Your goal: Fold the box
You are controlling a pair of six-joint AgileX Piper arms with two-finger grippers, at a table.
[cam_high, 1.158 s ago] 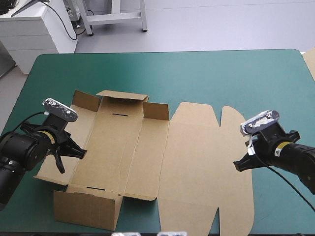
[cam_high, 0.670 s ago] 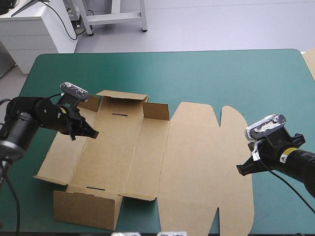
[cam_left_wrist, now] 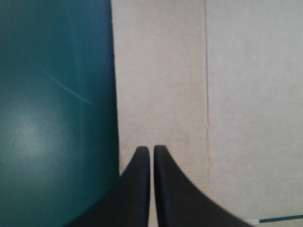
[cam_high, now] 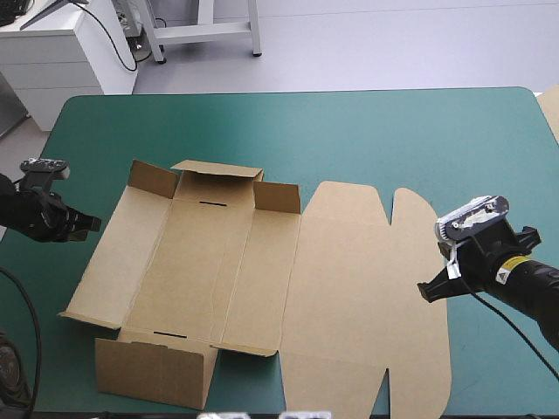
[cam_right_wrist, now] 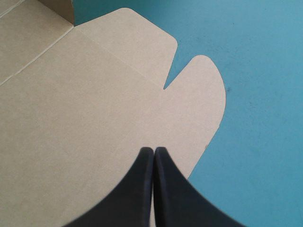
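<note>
The brown box (cam_high: 349, 288) lies spread out in the middle of the table. Its near left wall (cam_high: 153, 371) stands raised, and short flaps (cam_high: 218, 175) stand up along the far side. The lid panel with rounded tabs (cam_high: 410, 209) lies flat on the right. My left gripper (cam_high: 91, 224) is shut and sits just off the box's left edge. In the left wrist view its tips (cam_left_wrist: 151, 149) hover by the edge of the board (cam_left_wrist: 213, 94). My right gripper (cam_high: 424, 295) is shut at the lid's right edge, its tips (cam_right_wrist: 154, 150) over the board (cam_right_wrist: 71, 118) near the tabs.
Teal-green cover (cam_high: 349, 131) lies bare beyond the box's far side and to its right (cam_right_wrist: 265, 118). A strip of more board (cam_high: 551, 109) shows at the table's right edge. The table's left edge runs close behind my left arm.
My left gripper was over the box's left panel, swung toward the far flaps, then pulled back to the left, off the board. The right gripper has hardly moved.
</note>
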